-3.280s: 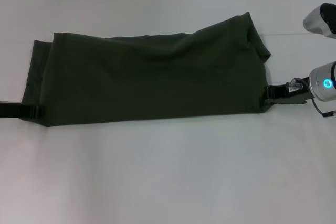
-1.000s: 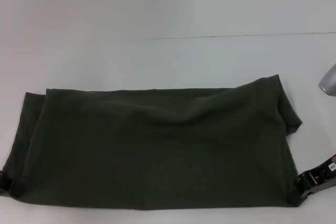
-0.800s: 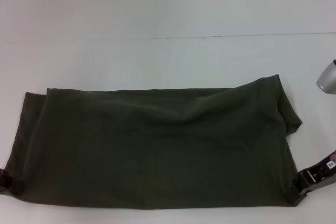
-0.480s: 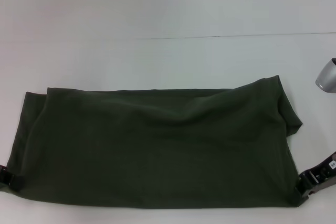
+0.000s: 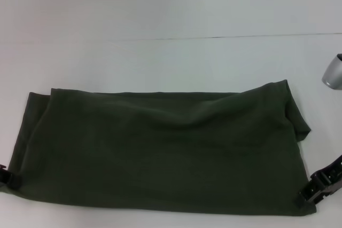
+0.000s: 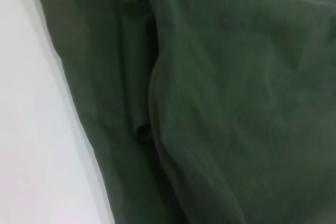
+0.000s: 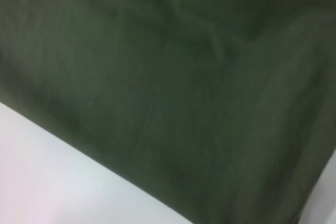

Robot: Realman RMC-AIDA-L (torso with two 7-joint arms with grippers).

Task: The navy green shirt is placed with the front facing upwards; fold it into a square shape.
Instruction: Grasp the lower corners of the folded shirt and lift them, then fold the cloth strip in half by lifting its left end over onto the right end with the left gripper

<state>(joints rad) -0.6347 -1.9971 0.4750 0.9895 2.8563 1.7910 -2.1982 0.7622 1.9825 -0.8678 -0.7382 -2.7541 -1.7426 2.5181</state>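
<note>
Navy green shirt: folded into long dark band, lower half of head frame, lying on white table. No lettering visible; plain side up.

Left gripper: at shirt's lower left corner, frame edge; finger state cannot tell.

Right gripper: at lower right corner, touching hem; finger state cannot tell.

Risks, judged:
- Upper right corner bunched; next fold likely traps lump, skews square.
- Left edge shows offset layers; uneven pull may split them further.
- Corner grip, if shallow, may slip mid-fold.
</note>
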